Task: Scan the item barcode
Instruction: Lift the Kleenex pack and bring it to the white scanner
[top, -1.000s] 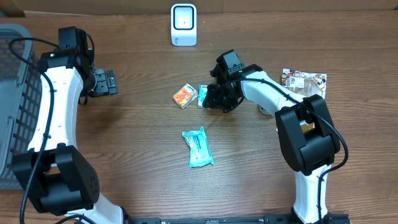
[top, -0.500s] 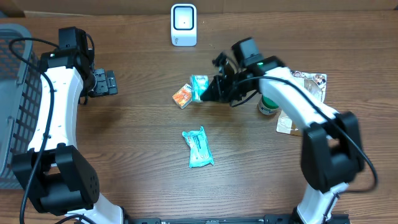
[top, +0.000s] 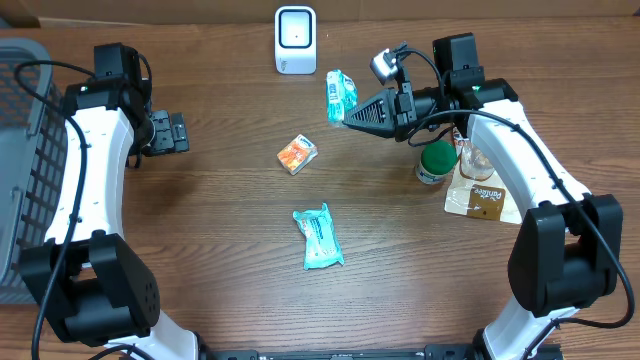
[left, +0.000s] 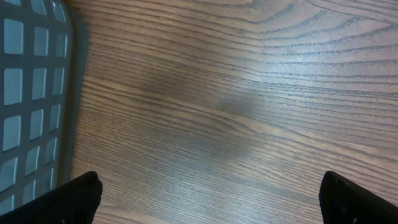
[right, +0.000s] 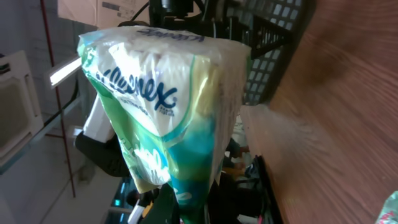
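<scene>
The table is brown wood with pronounced grain, backed by a cardboard panel along its far edge. A white scanner stands at the far centre.

The right claw is clamped on the tissue pack, holding it raised just right of the scanner and apart from it. In the right wrist view, the pack's printed face shows against a dim, cluttered room.

The left claw hangs with its fingers fully apart, near a grey mesh basket at the left edge.

On the table lie an orange packet, a teal pouch, a green-lidded jar and a brown sachet.
</scene>
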